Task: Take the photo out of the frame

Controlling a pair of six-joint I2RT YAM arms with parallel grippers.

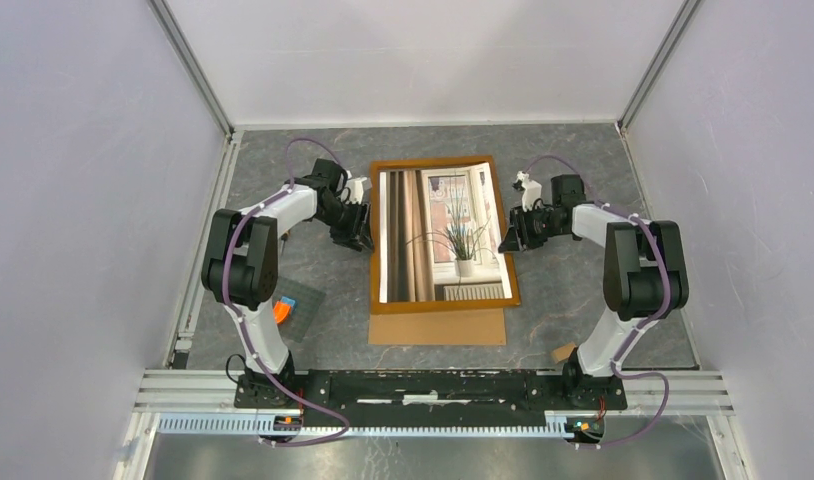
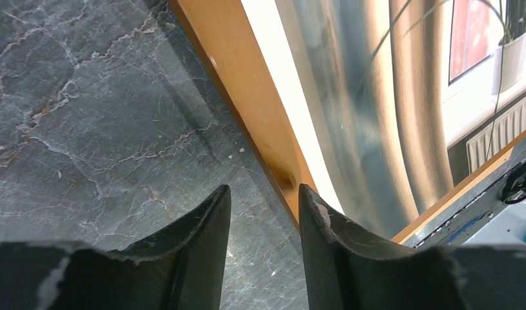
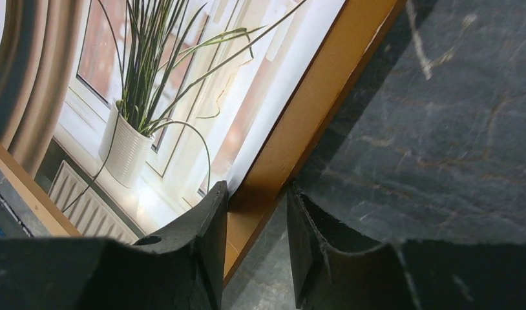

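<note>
The frame (image 1: pixel 445 306), with a narrow orange-brown wooden border, lies flat in the middle of the table. The photo (image 1: pixel 443 235) of a spiky green plant at a window lies face up inside it. My left gripper (image 1: pixel 361 232) is at the frame's left side. In the left wrist view it (image 2: pixel 262 190) is open over bare table, its right fingertip (image 2: pixel 315 210) at the wooden border (image 2: pixel 247 90) beside the photo (image 2: pixel 377 97). My right gripper (image 1: pixel 507 240) is at the right side. It (image 3: pixel 256 186) is closed on the border (image 3: pixel 318 110), one finger over the photo (image 3: pixel 150 97), one over the table.
A plain brown backing board (image 1: pixel 438 328) lies just in front of the frame. A small grey plate with an orange block (image 1: pixel 293 308) sits near the left arm's base. A small brown scrap (image 1: pixel 563 352) lies by the right base. White walls enclose the table.
</note>
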